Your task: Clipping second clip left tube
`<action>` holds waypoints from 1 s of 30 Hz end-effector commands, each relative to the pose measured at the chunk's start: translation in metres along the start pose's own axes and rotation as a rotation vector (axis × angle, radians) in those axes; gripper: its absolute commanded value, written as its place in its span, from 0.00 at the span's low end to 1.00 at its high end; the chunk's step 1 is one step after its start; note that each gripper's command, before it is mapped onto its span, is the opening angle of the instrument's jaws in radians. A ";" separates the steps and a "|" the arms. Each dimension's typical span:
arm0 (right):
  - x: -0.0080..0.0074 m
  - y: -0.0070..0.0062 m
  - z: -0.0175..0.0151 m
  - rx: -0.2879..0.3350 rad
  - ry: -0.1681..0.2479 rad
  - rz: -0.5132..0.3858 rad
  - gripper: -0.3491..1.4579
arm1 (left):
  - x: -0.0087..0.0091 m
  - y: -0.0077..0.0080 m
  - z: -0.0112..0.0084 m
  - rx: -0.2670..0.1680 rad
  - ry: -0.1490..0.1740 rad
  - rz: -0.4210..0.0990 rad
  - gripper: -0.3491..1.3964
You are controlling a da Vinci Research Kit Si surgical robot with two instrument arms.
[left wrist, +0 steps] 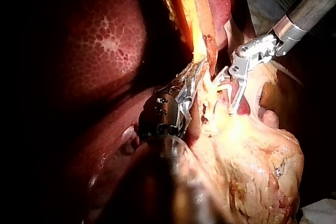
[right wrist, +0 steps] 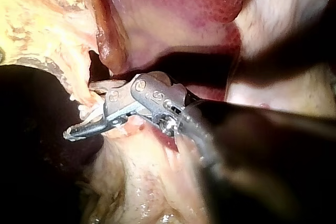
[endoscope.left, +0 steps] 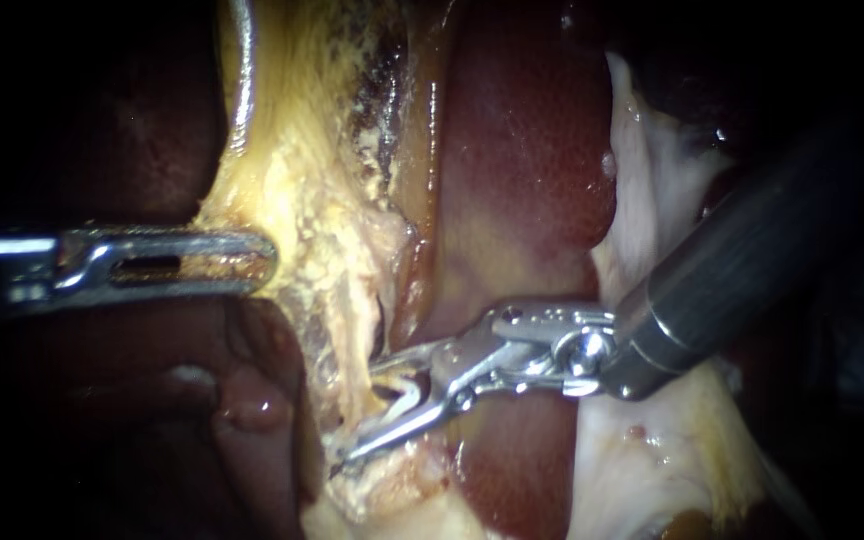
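Observation:
My right instrument (endoscope.left: pixel 377 405) comes in from the right, its jaws apart with a white clip (endoscope.left: pixel 400 385) seated between them, touching both. The jaws straddle a thin pale tube (endoscope.left: pixel 360 340) at the lower edge of the yellow, fatty gallbladder tissue (endoscope.left: pixel 302 180). The right wrist view shows the same clip (right wrist: pixel 88 111) in the jaws (right wrist: pixel 86 116) against the tissue strand. My left instrument (endoscope.left: pixel 252 262) enters from the left, its slotted jaws shut on the yellow tissue's edge, holding it taut. In the left wrist view its jaws (left wrist: pixel 193 77) grip that tissue beside my right instrument (left wrist: pixel 231 90).
Dark red liver (endoscope.left: pixel 522 150) lies behind and right of the tube. Pale whitish tissue (endoscope.left: pixel 652 190) runs beside my right instrument's shaft (endoscope.left: pixel 742 270). A curved streak of light shows on the yellow tissue's edge at the upper left. The far left is dark.

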 end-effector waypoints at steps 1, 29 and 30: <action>-0.0001 0.0001 0.0001 0.007 -0.001 0.002 0.50 | 0.0001 0.0001 0.0001 0.000 0.000 0.001 0.00; -0.0010 0.0014 0.0015 -0.010 0.005 -0.012 0.00 | 0.0001 0.0014 0.0012 -0.001 -0.002 0.005 0.00; -0.0010 0.0015 0.0014 -0.020 0.000 -0.011 0.00 | 0.0001 0.0014 0.0012 -0.001 -0.002 0.005 0.00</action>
